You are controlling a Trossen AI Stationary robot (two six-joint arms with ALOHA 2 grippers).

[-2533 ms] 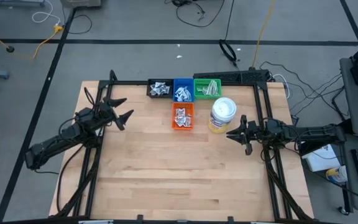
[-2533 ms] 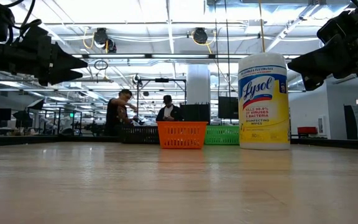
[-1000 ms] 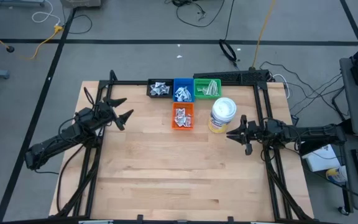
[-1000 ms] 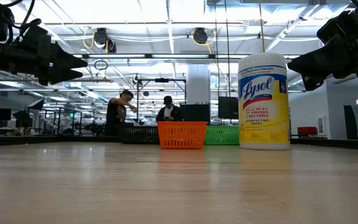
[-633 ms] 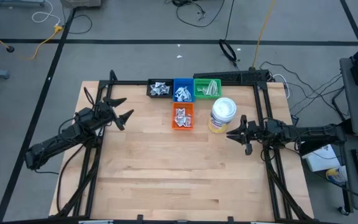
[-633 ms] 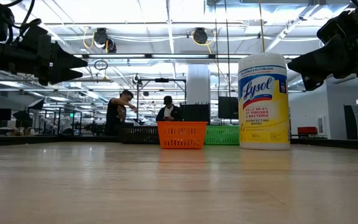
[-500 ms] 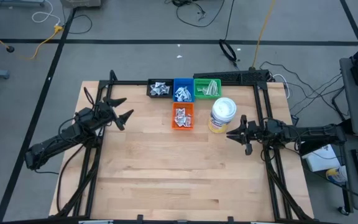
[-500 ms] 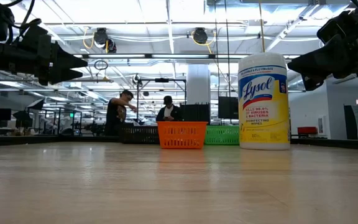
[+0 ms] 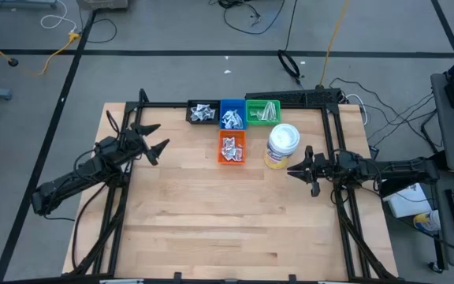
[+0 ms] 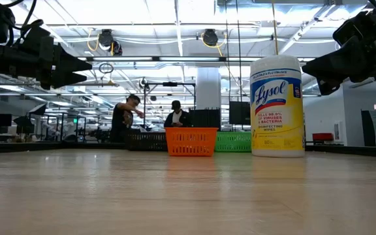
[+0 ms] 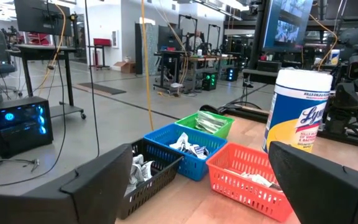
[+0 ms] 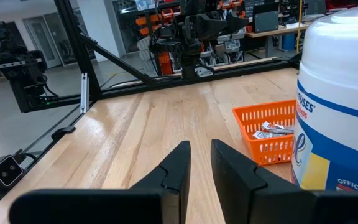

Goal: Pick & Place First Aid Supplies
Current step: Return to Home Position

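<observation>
The first aid supplies lie in four small baskets at the table's far middle. White packets fill the black basket [image 9: 202, 112], the blue basket [image 9: 231, 116] and the orange basket [image 9: 232, 147]. Pale wrapped strips lie in the green basket [image 9: 262, 111]. My left gripper [image 9: 154, 139] hovers open over the table's left side, pointing toward the baskets [image 11: 201, 149]. My right gripper [image 9: 292, 170] hovers slightly open at the right, just near of a Lysol wipes canister [image 9: 282, 146], and is seen in its wrist view [image 12: 201, 146]. Both are empty.
The white and yellow Lysol canister [image 10: 277, 106] stands upright right of the orange basket [image 10: 190, 141]. Black frame rails run along the table's left, right and far edges [image 9: 235, 103]. The bare wooden tabletop [image 9: 227, 221] spreads over the near half. People stand in the room beyond [image 10: 128, 117].
</observation>
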